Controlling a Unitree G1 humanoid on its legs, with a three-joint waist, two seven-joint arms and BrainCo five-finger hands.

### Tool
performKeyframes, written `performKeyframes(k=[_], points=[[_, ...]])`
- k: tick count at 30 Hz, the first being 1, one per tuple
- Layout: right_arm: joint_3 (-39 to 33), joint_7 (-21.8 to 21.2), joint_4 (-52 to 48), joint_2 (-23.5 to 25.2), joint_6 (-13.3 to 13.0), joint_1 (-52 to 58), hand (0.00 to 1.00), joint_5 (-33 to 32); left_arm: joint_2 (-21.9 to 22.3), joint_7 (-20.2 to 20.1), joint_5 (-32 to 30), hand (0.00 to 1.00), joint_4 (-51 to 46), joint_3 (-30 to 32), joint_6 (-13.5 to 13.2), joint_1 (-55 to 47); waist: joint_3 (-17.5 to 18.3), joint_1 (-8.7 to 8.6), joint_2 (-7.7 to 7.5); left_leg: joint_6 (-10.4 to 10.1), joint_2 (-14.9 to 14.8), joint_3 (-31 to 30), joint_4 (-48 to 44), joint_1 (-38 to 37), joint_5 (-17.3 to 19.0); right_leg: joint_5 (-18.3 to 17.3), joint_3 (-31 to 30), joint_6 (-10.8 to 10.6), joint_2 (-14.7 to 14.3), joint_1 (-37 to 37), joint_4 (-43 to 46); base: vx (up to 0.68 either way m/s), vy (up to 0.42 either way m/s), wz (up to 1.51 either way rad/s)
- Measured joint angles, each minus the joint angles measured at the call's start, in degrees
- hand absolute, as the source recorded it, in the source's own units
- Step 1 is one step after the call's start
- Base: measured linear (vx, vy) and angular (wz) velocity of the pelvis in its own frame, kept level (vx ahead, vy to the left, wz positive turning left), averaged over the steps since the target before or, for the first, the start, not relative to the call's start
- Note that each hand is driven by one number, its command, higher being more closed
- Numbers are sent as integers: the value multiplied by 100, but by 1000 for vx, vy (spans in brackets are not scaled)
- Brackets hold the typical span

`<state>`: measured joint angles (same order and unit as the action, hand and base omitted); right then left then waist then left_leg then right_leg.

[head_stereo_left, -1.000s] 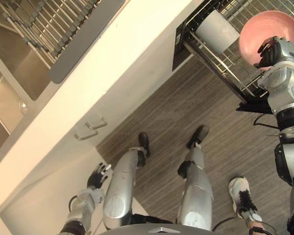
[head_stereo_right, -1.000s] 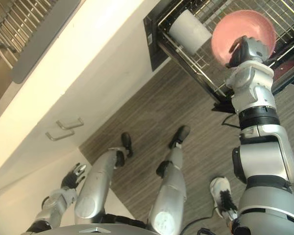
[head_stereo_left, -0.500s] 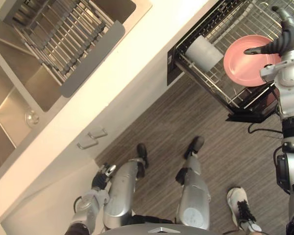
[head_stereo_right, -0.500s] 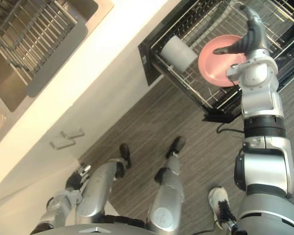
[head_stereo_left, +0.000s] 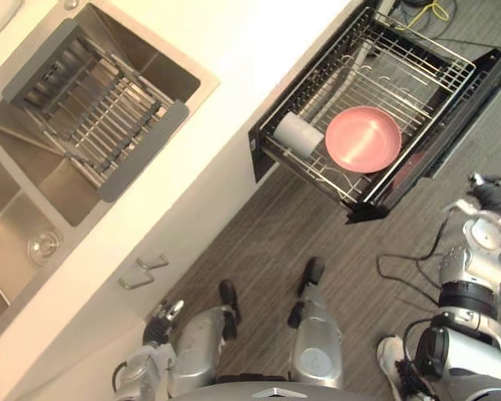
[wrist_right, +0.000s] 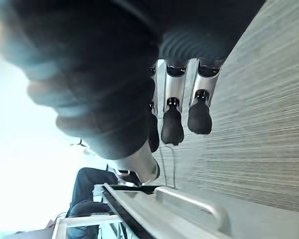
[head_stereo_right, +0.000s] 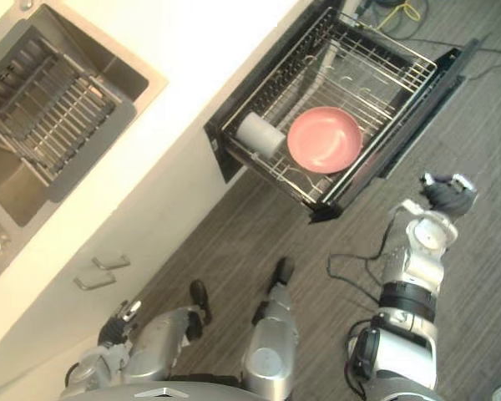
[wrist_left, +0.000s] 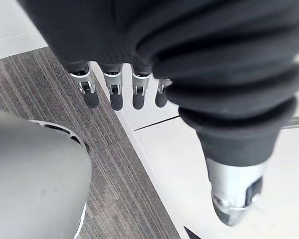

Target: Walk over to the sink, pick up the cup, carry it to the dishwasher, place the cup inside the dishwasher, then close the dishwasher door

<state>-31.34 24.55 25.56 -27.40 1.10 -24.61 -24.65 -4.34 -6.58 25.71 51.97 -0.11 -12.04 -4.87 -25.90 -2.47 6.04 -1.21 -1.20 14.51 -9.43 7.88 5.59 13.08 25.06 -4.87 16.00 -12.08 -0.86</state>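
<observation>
moved off the plate (head_stereo_left: 363, 139) and out of the rack (head_stereo_left: 409, 63) since a second ago: right hand (head_stereo_left: 494, 197), now over the floor (head_stereo_left: 259, 242) just past the open door (head_stereo_left: 476, 93), well apart from the cup (head_stereo_left: 298, 134). whole view shifted too, so more of the counter (head_stereo_left: 234, 50) and sink (head_stereo_left: 33, 242) on show. fingers (wrist_right: 172, 124) of that hand partly curled and close side by side, dark tips toward the floor, holding nothing; beyond them a grey bar handle (wrist_right: 189, 204). cup white, lying on its side in the pulled-out rack, at the corner nearest the counter, just beside the pink plate, mouth turned away from the plate as far as can be told. rack drawn out over the floor, door hanging open along its far side. left hand (head_stereo_left: 163, 316) low by the white cabinet front, below the two drawer handles (head_stereo_left: 142, 273); its fingers (wrist_left: 112, 97) straight and relaxed in a row, thumb (wrist_left: 234, 199) set apart, empty as well. sink at the left of the counter, steel, with a wire drainer (head_stereo_left: 92, 125) laid across one basin. white shoe (head_stereo_left: 392, 355) of a person on the floor near the right arm.
</observation>
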Motion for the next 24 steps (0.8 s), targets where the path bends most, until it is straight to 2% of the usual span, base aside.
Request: performKeyframes(k=[3,8,12,17,22,24], points=[[-33,-1,8,231,13,0,100,-420,4,-2,-4,0,44,-3,-43,1,1,-18,2,-24,15,-4,227,-101,-152,6,7,9,-10,-2,-5,5,-10,2],[29,-212,167,258,80,-29,100,-949,4,-3,0,0,45,-12,-32,11,3,10,10,-16,56,-22,357,-103,-229,12,34,4,19,-44,-4,6,-4,3],[210,-519,449,209,105,-169,100,-869,6,-12,5,0,43,-73,16,47,13,70,58,9,134,-52,476,1,-330,30,73,-13,87,-183,20,16,9,8],[944,-831,1586,-643,507,-1241,100,-797,40,-46,86,0,48,-258,116,152,0,202,260,96,271,-168,453,334,-415,142,136,-30,221,-425,5,-19,19,17],[1429,-1020,2072,-1076,611,-1843,100,-642,48,-57,186,0,59,-427,197,244,-29,290,424,103,277,-344,336,619,-466,197,314,18,247,-537,-6,-47,-24,18],[1574,-1152,2223,-1226,631,-2147,100,-628,117,-48,256,0,73,-490,208,306,-22,429,574,106,276,-448,251,785,-503,220,422,48,266,-603,17,-79,-32,23]])
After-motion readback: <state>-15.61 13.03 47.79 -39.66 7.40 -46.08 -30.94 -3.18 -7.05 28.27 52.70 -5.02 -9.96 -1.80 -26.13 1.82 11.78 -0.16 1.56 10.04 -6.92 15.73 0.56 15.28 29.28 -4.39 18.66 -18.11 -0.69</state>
